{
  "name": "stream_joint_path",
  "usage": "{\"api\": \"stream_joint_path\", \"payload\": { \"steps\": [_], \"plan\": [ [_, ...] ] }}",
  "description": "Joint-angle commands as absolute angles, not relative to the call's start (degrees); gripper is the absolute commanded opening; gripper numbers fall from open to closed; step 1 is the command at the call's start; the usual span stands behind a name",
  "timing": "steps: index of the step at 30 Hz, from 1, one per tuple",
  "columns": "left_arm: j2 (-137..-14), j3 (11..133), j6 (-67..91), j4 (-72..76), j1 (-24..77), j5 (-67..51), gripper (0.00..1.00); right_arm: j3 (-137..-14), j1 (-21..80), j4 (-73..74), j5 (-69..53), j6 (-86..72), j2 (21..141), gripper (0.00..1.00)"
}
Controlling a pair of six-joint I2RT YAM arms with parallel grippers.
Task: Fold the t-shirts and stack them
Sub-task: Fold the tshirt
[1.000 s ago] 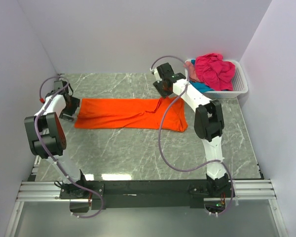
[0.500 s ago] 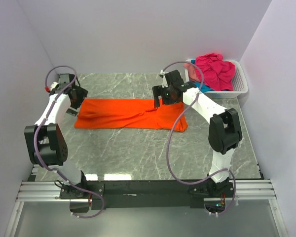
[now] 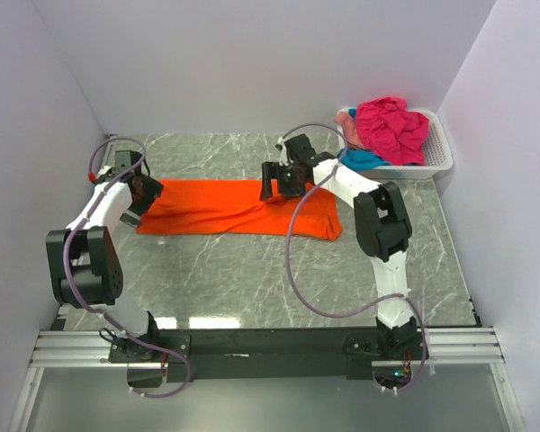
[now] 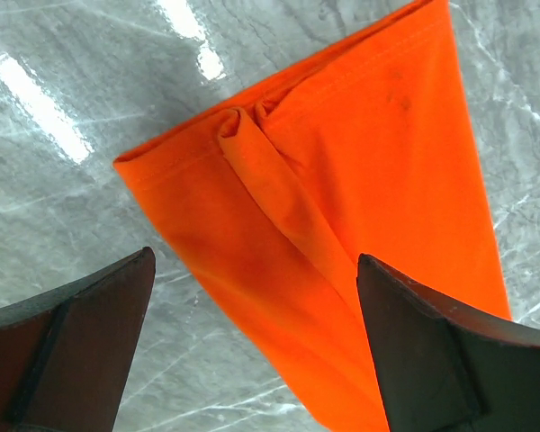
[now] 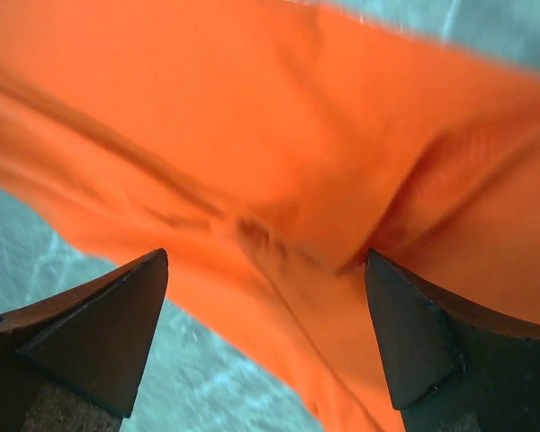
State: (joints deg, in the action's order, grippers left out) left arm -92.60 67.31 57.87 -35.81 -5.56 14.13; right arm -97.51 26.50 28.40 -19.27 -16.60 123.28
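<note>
Folding the orange t-shirt (image 3: 225,209), now a long strip on the table (image 3: 252,270).
My left claw (image 4: 255,259) and right claw (image 5: 265,256) hover wide, empty; next, I judge, each pinches an edge.

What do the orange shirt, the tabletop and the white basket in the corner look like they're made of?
The orange t-shirt looks like soft matte knit cloth: it creases and shows stitched hems. The tabletop looks like polished grey marble, or perhaps a printed imitation: it has white veins and glossy light reflections. The basket looks like rigid white plastic, with slotted walls.
</note>
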Motion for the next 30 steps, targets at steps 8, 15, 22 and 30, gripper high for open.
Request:
{"api": "stream_joint_path", "payload": {
  "steps": [8, 15, 22, 30],
  "plan": [
    [-96.41, 67.5, 57.3, -29.18, -5.98, 10.46, 0.99, -120.13, 27.07, 27.25, -20.83, -20.21, 135.08, 0.96],
    [-102.12, 70.13, 57.3, -26.28, -5.8, 10.55, 1.0, -115.86, 27.07, 26.11, -16.62, -18.28, 127.29, 0.97],
    [-111.43, 81.28, 56.43, -26.45, -5.98, 9.67, 1.0, -93.63, 26.89, 21.79, -11.6, -15.39, 110.67, 0.97],
    [-119.09, 97.2, 57.31, -37.43, -7.12, 13.53, 1.0, -80.96, 26.89, 23.29, -5.28, -17.83, 101.78, 0.97]
  ]
}}
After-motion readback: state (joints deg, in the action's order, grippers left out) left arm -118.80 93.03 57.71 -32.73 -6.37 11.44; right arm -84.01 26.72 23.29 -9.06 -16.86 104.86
